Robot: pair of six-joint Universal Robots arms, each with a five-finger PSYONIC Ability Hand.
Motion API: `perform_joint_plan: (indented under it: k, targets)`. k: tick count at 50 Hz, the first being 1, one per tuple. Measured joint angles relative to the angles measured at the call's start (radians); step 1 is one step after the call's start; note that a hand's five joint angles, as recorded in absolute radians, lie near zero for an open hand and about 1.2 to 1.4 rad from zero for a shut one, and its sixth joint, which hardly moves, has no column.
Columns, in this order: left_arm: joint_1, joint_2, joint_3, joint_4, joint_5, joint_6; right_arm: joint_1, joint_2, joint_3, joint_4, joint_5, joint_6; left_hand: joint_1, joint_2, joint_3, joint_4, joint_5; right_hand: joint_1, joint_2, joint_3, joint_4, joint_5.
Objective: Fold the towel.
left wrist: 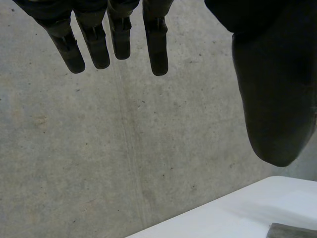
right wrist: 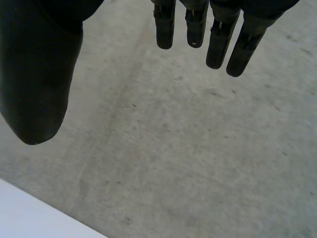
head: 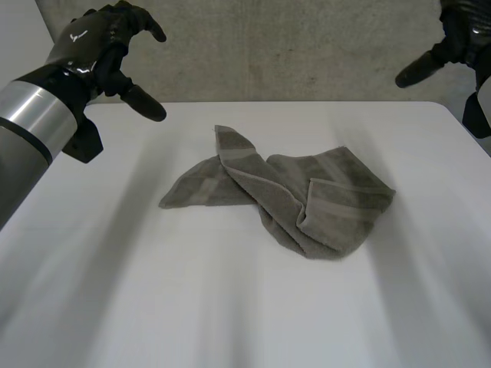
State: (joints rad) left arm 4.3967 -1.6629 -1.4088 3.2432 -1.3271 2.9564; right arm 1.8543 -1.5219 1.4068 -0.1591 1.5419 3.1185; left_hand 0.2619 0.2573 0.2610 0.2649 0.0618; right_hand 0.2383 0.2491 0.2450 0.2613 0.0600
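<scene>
- Lying crumpled near the middle of the white surface [head: 115, 307], the grey towel [head: 284, 195] has its long axis running side to side across the robot, with a thin flat tail on the left and a thick bunched fold on the right
- Left hand [head: 100, 50] hovers raised over the far left of the surface, fingers [left wrist: 156, 44] straight and spread, thumb apart, holding nothing; the towel lies below it and inward
- Right hand [head: 460, 38] mirrors it at the far right, fingers [right wrist: 218, 44] loose and empty
- Both hands are well apart from the towel; each looks best placed for its own end, the left one likely nearer the pointed far corner
</scene>
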Motion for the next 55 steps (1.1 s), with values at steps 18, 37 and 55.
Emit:
perform_joint_plan:
  k: [18, 37, 55]
  targets:
    - [0.006, -0.008, 0.055, -0.111, 0.0, 0.002, -0.002, 0.105, -0.074, 0.161, 0.105, -0.152, 0.0, 0.0, 0.0, 0.0, 0.0, 0.0, 0.0, 0.0, 0.0, 0.0]
    - [0.007, -0.011, 0.075, -0.176, 0.0, 0.012, -0.008, 0.102, -0.076, 0.194, -0.017, -0.148, 0.0, 0.0, 0.0, 0.0, 0.0, -0.001, -0.001, 0.0, 0.0, 0.0]
    - [0.003, -0.142, 0.097, -0.08, 0.06, 0.022, -0.007, 0.123, -0.078, 0.24, -0.159, -0.282, 0.0, 0.0, 0.0, 0.0, 0.001, -0.001, -0.001, 0.0, 0.0, 0.0]
